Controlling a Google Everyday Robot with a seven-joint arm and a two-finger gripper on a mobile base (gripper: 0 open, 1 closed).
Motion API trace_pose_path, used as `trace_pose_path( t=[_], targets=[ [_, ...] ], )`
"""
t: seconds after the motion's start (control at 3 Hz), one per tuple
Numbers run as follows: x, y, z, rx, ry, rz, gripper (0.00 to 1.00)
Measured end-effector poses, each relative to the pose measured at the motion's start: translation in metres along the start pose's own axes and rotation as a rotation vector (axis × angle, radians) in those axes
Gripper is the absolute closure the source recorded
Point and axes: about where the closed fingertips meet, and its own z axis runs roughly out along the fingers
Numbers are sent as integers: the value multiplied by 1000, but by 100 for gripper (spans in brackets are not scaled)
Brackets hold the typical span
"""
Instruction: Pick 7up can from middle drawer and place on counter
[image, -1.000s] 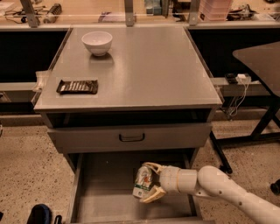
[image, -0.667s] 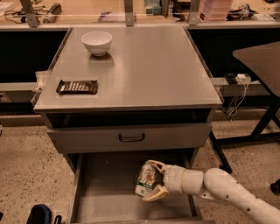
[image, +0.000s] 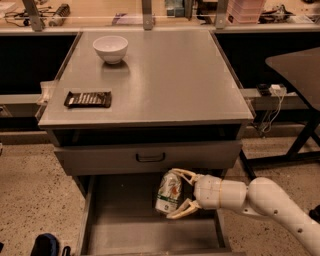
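7up can (image: 168, 192) in end effector (image: 173, 194) grasp, over open middle drawer (image: 125, 215).
Can: green and white, silver top, near upright, top leaning slightly right; clamped between upper and lower fingers of the end effector, which reaches in from the right. Position: right-centre of the drawer; contact with the floor cannot be told. Drawer: grey, shallow, pulled out. Surface (image: 170, 80): flat matte grey cabinet top, above the can.
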Motion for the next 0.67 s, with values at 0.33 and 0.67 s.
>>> trace_pose_path(
  t=[0.33,0.67],
  targets=[
    [-128,0,-28,-158,-58,-186,100],
    [-207,-17,-54,-251,-36,-294,100]
  ],
)
